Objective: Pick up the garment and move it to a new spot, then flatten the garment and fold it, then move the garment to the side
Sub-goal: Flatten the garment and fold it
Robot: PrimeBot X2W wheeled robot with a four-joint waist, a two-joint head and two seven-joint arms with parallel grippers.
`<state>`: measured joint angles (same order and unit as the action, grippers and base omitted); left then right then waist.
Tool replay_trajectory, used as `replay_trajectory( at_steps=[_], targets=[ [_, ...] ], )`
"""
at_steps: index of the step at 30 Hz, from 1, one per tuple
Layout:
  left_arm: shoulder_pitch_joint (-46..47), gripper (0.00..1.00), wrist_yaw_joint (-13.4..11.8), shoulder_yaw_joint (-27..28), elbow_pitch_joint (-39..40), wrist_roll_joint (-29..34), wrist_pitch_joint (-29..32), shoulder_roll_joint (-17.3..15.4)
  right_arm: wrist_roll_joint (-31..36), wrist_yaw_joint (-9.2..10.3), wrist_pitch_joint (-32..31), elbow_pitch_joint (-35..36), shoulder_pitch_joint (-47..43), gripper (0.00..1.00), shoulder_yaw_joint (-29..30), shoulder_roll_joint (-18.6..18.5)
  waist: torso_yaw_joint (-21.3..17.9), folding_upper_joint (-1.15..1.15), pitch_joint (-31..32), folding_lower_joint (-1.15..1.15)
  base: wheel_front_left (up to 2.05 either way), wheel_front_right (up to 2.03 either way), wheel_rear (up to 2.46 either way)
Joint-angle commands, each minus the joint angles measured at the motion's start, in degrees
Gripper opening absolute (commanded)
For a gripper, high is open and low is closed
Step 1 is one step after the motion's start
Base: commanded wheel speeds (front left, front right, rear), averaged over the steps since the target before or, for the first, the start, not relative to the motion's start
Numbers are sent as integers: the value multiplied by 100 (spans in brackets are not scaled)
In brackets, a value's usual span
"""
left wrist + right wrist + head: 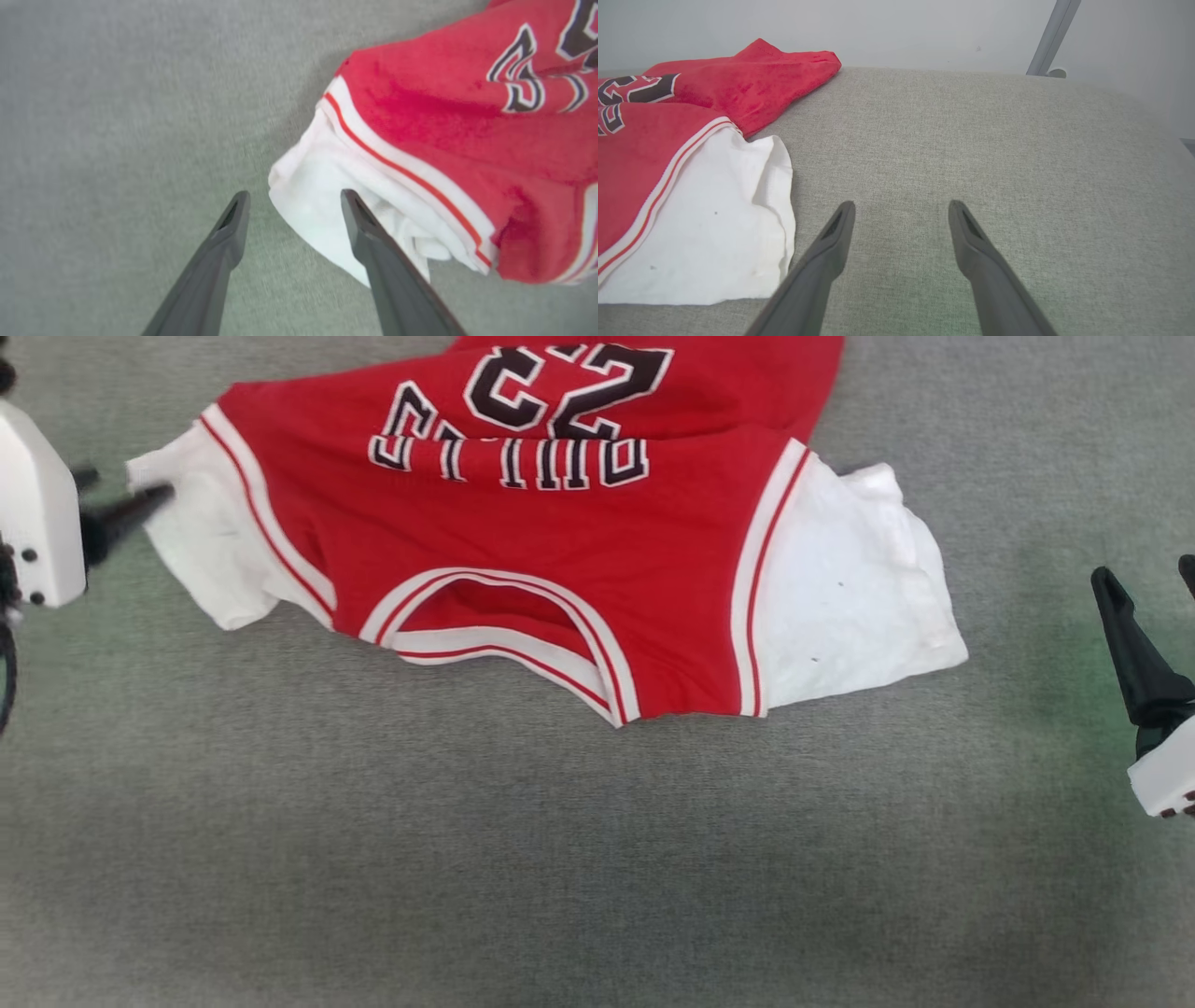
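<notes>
Your shirt [579, 541] is cut off at 12 o'clock; left gripper [294, 196], spread wide, sits at its 9 o'clock edge; right gripper [901, 205] spread, empty.

A grey woven surface [971, 140] runs to a plain pale wall [878, 28] with a slanted metal pole [1052, 32]

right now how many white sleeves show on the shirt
2. One white sleeve is at the left end of the garment, by the left tool; the other sleeve lies flat at its right end.
</notes>
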<state>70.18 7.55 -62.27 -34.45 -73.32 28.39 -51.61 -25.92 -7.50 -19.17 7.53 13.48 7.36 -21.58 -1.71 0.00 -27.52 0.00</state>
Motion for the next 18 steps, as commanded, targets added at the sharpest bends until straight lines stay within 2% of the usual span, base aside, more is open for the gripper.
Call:
replay_trajectory(
  at_steps=[1,6,11,16,17,18],
  targets=[
    [-94,100,-14,-34,34,-114,126,-16,7,1,-14,22,-51,100,4,21,60,0,46,0,0,0,0],
    [-252,100,-14,29,278,-880,967,-86,0,1,-41,60,-44,100,-22,45,103,0,-2,0,0,0,0],
    [-393,100,-206,87,109,-1188,1116,-13,-20,1,-17,91,32,100,-76,72,-12,0,-159,0,0,0,0],
    [-641,100,-172,253,2,-1797,1319,246,9,1,13,121,-1,100,-23,84,-124,0,-257,0,0,0,0],
    [-693,96,-141,298,26,-1953,1366,305,11,1,6,123,-22,100,-5,84,-132,0,-261,0,0,0,0],
    [-756,78,-121,372,40,-2114,1399,372,13,1,5,128,-40,100,13,85,-134,0,-263,0,0,0,0]
  ],
)
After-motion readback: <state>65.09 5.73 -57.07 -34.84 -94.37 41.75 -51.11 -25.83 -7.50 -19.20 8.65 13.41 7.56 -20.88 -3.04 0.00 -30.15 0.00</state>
